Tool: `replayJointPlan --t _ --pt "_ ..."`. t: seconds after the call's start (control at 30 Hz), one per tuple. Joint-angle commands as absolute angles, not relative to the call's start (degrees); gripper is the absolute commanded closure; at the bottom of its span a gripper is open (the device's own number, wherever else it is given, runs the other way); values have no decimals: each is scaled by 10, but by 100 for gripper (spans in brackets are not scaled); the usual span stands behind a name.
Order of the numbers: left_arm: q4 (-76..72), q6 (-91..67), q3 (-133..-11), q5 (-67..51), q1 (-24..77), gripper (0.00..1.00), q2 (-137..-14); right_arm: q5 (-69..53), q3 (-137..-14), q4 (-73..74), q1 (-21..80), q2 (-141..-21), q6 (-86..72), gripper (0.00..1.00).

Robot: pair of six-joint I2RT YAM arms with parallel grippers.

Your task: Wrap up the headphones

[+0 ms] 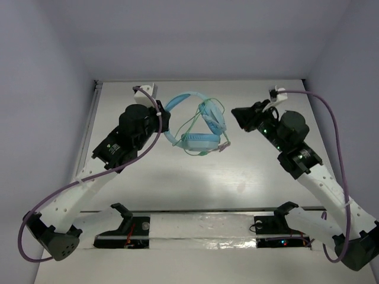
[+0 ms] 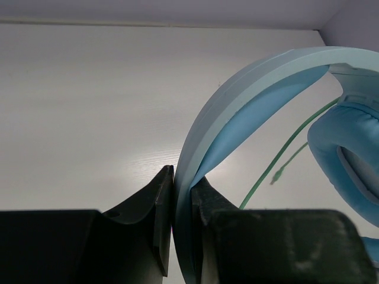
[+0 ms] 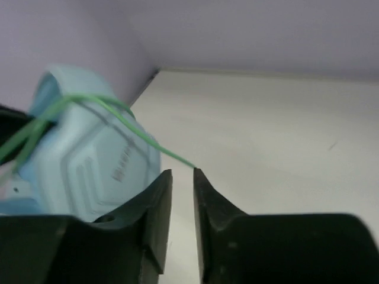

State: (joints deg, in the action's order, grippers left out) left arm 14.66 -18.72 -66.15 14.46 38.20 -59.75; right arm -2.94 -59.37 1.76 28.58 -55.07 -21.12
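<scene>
Left wrist: left pincer (image 2: 182,176) clamps the headphones (image 2: 266,71); right pincer (image 3: 182,173) out of view.

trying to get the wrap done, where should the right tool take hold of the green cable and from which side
Best bet: grip the free span of the cable where it leaves the ear cup, coming from the right with the right tool straddling it. That span stands clear of the cup, and the left tool clamps the headband on the other side.
</scene>
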Motion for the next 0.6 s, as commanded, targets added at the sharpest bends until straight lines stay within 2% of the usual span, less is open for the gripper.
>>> replayJointPlan --t 0.0,0.07,0.2,0.33,0.57 --pt "118 -201 -701 107 386 100 -575 -117 -488 -82 286 -530 -205 70" --pt "123 -201 -720 89 386 100 -578 -177 -460 -115 286 -517 -207 64" --pt "137 -201 -749 84 386 100 -577 -182 -428 -99 286 -502 -174 56" --pt "137 -208 -773 62 386 100 -577 -232 -408 -133 286 -528 -185 52" --pt "134 -216 -776 44 386 100 -582 -274 -392 -209 286 -583 -213 51"
